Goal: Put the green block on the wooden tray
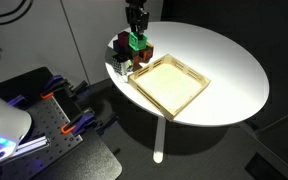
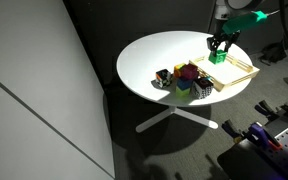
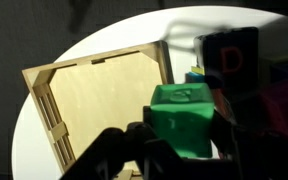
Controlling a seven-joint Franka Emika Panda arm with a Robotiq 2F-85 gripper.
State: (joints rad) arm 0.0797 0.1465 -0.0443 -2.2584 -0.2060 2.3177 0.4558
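The pincer (image 1: 136, 37) is closed on the green block (image 1: 136, 43), which sits between its dark fingers (image 3: 112, 150) with its top and one side face showing in the wrist view (image 3: 184, 118). The block is held clear of the tabletop (image 1: 224, 60), at the corner of the wooden tray (image 1: 169, 85) nearest the cluster of toy blocks (image 1: 124, 58). In an exterior view it appears against that corner of the tray (image 2: 217, 57), but whether it hangs over the rim or just outside it cannot be told. From the wrist, the tray's pale floor (image 3: 94, 100) spreads to one side of the block, and a dark block (image 3: 229, 58) with a red letter stands just behind it.

The tabletop is round and white, on a white pedestal (image 1: 160, 135), over a dark floor (image 2: 174, 150). A grey wall panel (image 2: 34, 90) fills one side of the room, and a workbench (image 1: 54, 120) with orange clamps (image 1: 79, 125) stands nearby.

The tray lies near the table's rim, one corner close to the edge, with the cluster touching or just beside its neighbouring corner. Beyond the tray a broad stretch of white surface lies open, and the space above the tray is free
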